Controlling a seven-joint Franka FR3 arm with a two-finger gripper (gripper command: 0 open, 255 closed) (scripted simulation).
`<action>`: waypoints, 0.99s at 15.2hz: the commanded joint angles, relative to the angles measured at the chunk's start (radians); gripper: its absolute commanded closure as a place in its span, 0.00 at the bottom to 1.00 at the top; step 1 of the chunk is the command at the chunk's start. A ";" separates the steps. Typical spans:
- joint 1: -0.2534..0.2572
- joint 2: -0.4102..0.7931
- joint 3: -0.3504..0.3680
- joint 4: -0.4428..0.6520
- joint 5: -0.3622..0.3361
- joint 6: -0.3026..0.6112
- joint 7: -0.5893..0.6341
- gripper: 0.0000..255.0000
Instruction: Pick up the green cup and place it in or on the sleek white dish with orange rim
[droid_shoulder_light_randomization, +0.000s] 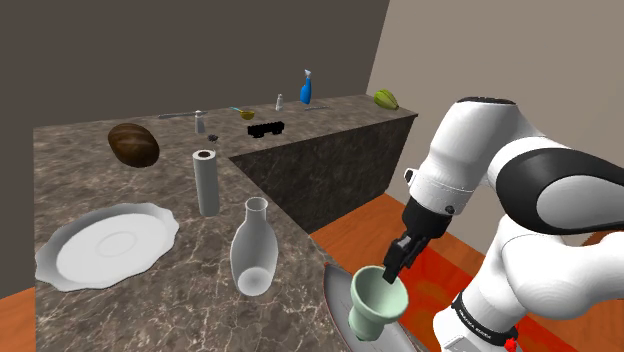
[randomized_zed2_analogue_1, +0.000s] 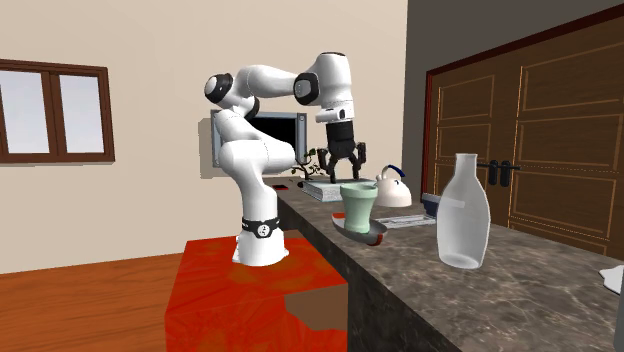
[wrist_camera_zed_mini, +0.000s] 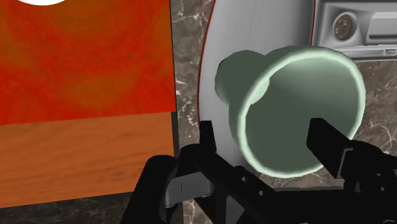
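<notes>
No word, label, brand or number can be read on anything here except the robot's base.

We list, on the marble tabletop:
- one clear glass bottle, upright, near the front edge;
- one white scalloped plate, towards the shoulder view's left of the bottle;
- one grey cylinder, upright, behind the two;
- one brown rounded lump, further back.

On the far counter run we note a blue spray bottle, a low black object and a yellow-green item. Elsewhere there is a white kettle, a window and brown panelled doors.
</notes>
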 joint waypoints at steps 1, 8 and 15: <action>0.000 0.000 0.000 0.000 0.000 0.000 0.000 0.00; -0.029 -0.014 -0.062 0.113 -0.063 -0.127 0.006 0.00; -0.028 -0.014 -0.062 0.113 -0.063 -0.127 0.006 0.00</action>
